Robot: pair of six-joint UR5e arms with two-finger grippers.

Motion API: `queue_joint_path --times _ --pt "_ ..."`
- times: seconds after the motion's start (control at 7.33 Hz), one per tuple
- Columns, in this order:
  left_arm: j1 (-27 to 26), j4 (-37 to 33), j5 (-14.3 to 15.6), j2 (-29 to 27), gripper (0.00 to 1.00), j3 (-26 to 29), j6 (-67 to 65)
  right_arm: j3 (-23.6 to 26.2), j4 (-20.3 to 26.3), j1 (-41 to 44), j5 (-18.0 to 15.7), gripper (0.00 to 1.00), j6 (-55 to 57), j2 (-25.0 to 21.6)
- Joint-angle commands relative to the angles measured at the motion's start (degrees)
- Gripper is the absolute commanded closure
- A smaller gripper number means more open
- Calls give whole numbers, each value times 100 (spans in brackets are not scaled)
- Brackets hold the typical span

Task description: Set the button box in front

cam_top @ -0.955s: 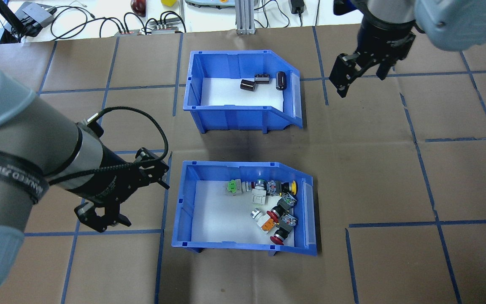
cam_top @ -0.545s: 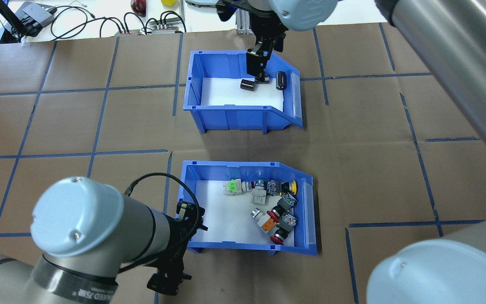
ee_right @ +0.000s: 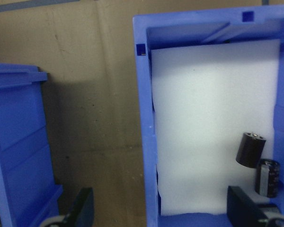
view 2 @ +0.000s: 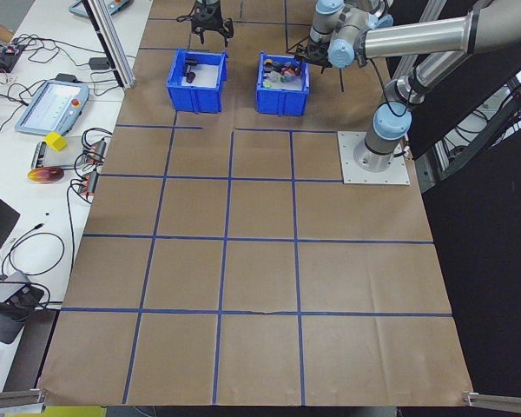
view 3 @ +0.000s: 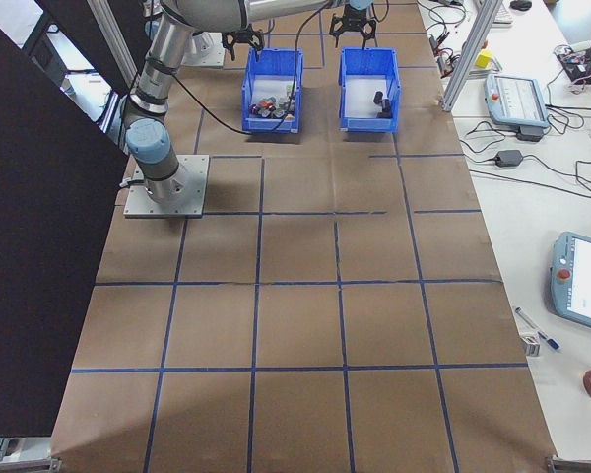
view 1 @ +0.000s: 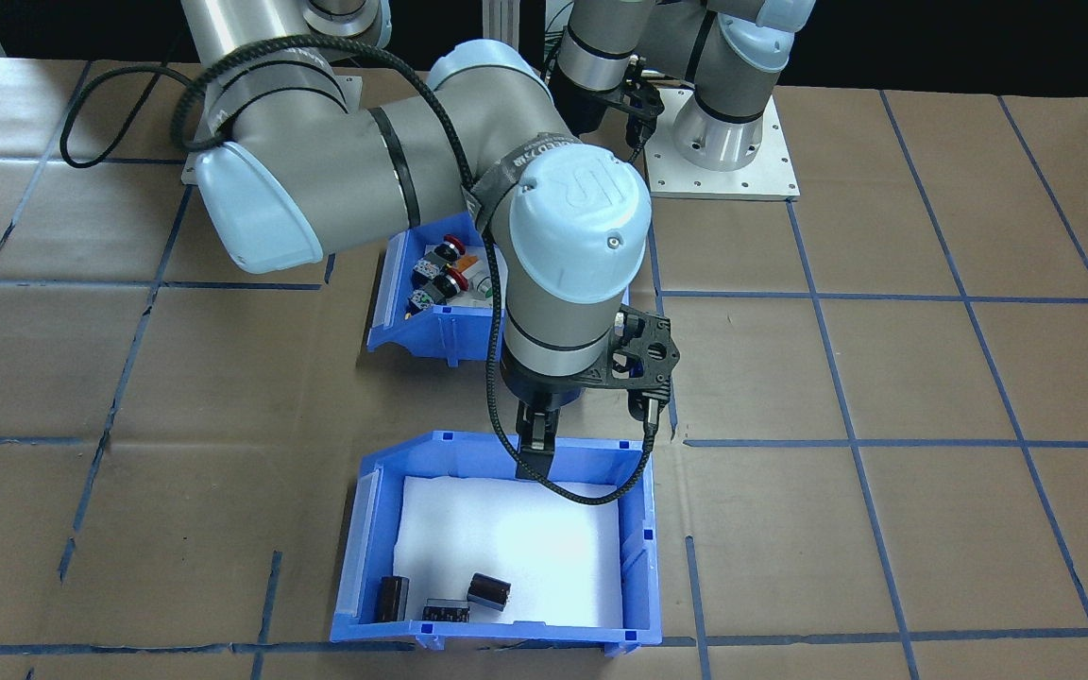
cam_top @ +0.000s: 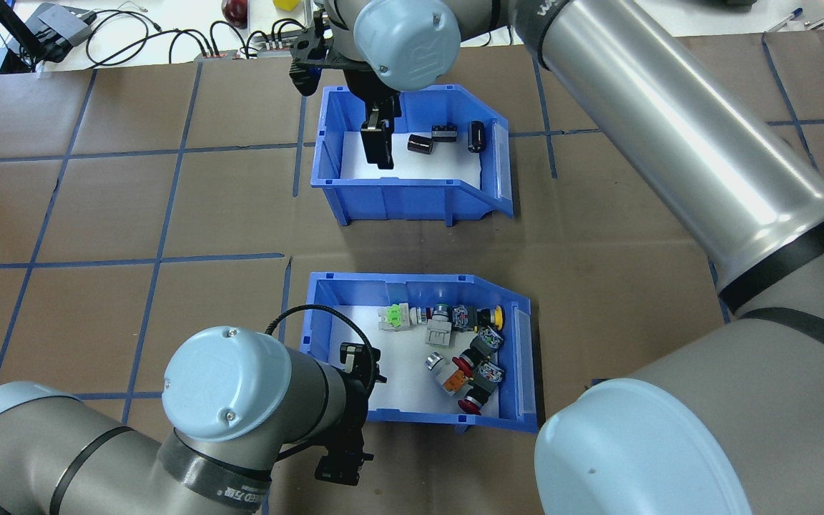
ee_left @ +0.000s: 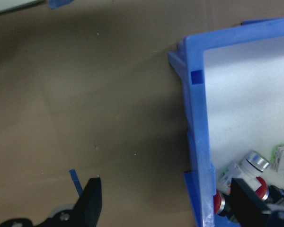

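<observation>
The button box (cam_top: 412, 290) is the blue bin nearer the robot, with colourful push buttons (cam_top: 466, 350) heaped at its sloped-front end. My left gripper (cam_top: 344, 458) hangs open at the box's robot-side long wall (ee_left: 199, 132). That wall runs between its two fingers in the left wrist view, close to the box's rear corner. My right gripper (cam_top: 381, 143) is open over the other blue bin (cam_top: 398, 200). It straddles this bin's wall (ee_right: 144, 118) on the side that faces the button box. In the front-facing view the right arm hides most of the button box (view 1: 412, 335).
The far bin (view 1: 638, 557) holds dark cylinders (cam_top: 420, 144) on white foam. Brown paper with a blue tape grid covers the table. Beyond its far edge are cables (cam_top: 169, 36) and an aluminium post (cam_top: 412, 36). The right arm's long link (cam_top: 669, 136) crosses above the table's right half.
The right gripper swept left across the far bin to its rear end. The left arm swung down and in to the button box's near wall. Neither bin has moved.
</observation>
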Motion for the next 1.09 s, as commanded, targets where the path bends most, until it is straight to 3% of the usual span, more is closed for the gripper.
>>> queue_joint_path --times 0.0,0.14,0.41,0.55,0.82,0.95 --pt "-11 198 194 -410 5 -17 -63 164 -63 134 -53 0 -244 278" --pt "-20 390 204 -569 5 -17 -81 374 -177 90 -53 0 -262 305" --pt "-20 453 222 -718 5 -43 -239 831 -1078 19 -62 0 -280 349" --pt "-20 505 222 -902 7 -17 -257 894 -1222 45 -70 9 -280 341" --pt "-20 645 283 -1079 25 -8 -301 886 -1312 54 -70 48 -288 358" --pt "-20 925 492 -1237 31 -8 -327 851 -1329 54 -166 80 -297 384"
